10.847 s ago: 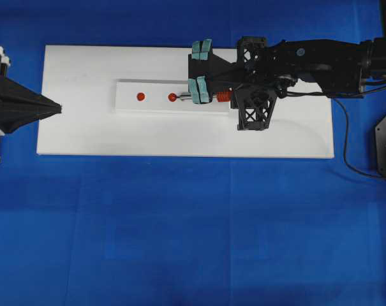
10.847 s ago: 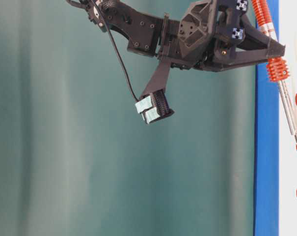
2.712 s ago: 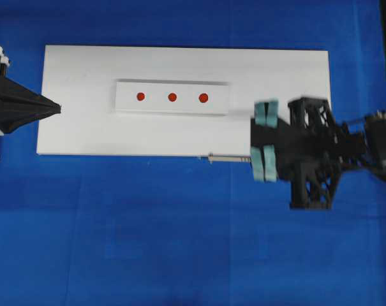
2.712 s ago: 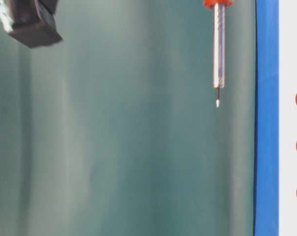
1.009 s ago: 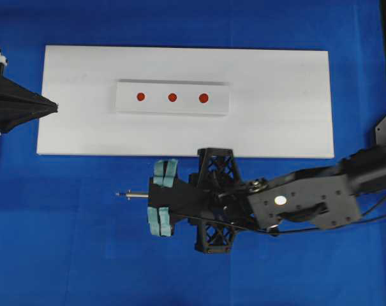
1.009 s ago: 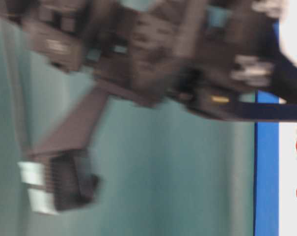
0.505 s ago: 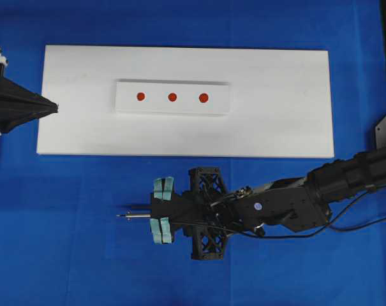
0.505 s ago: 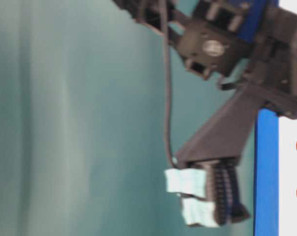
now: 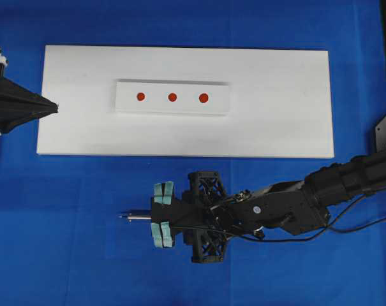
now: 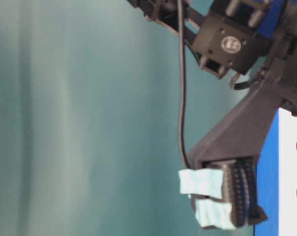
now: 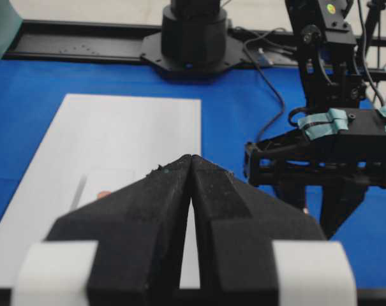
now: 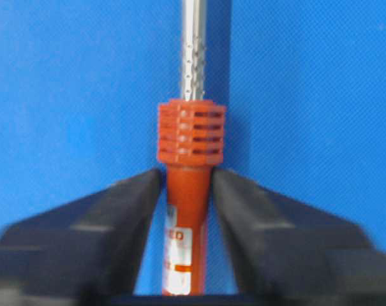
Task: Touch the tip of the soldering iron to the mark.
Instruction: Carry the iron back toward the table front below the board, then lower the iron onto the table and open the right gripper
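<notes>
The soldering iron lies low over the blue cloth in front of the white board, its tip pointing left. In the right wrist view its orange handle sits between the blurred black fingers of my right gripper, which stand slightly off it, open. The tip is cut off at the top of that view. Three red marks sit in a row on a small white plate. My left gripper rests shut at the board's left edge, nothing in it.
The white board lies on blue cloth. My right arm stretches in from the right edge, just in front of the board. A black cord hangs along it.
My right gripper has settled a little lower on the cloth with the iron. Its fingers have moved apart from the handle.
</notes>
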